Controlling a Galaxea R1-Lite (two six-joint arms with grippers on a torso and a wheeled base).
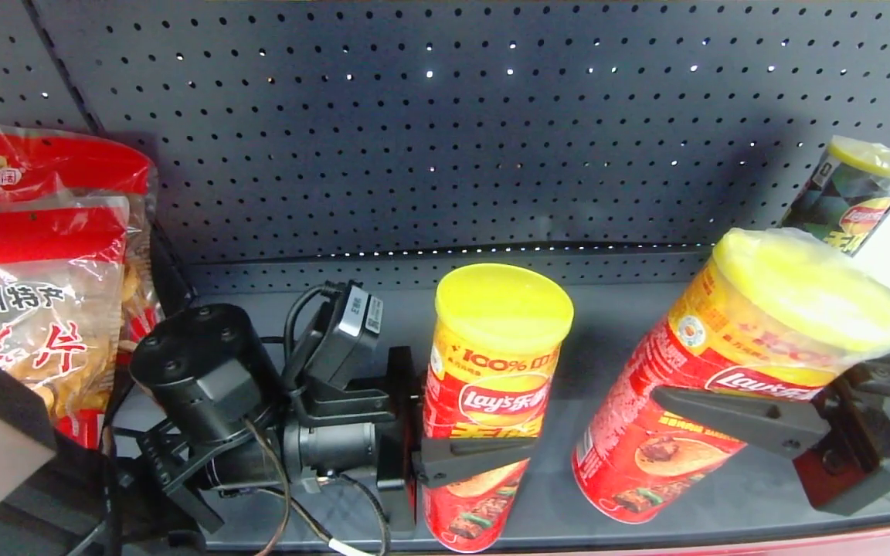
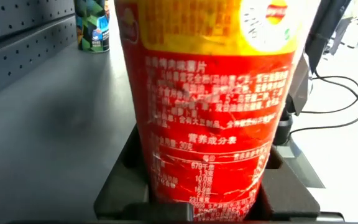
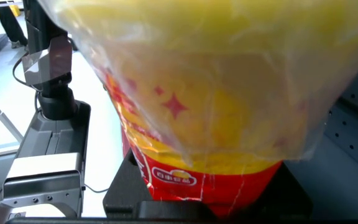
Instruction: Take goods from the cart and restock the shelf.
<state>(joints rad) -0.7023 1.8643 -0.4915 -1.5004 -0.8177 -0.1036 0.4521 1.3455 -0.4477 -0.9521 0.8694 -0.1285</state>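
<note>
At the far left of the grey metal shelf (image 1: 615, 332), crinkly clear-and-red snack bags (image 1: 35, 278) leaned against the perforated back panel (image 1: 414, 116). Right of them, your left gripper (image 1: 484, 444) was clamped around the lower half of an upright chip can (image 1: 501, 340). It was a smooth red-and-yellow cylinder with a flat yellow lid, held at the shelf's near edge, likely for setting down. Farther right, your right gripper (image 1: 711, 401) squeezed a tilted chip can (image 1: 769, 309), its lid wrapped in loose plastic film and its top leaning right, probably not yet placed. Beyond it, far right, stood a dark can (image 1: 854, 193) with a yellow lid.
</note>
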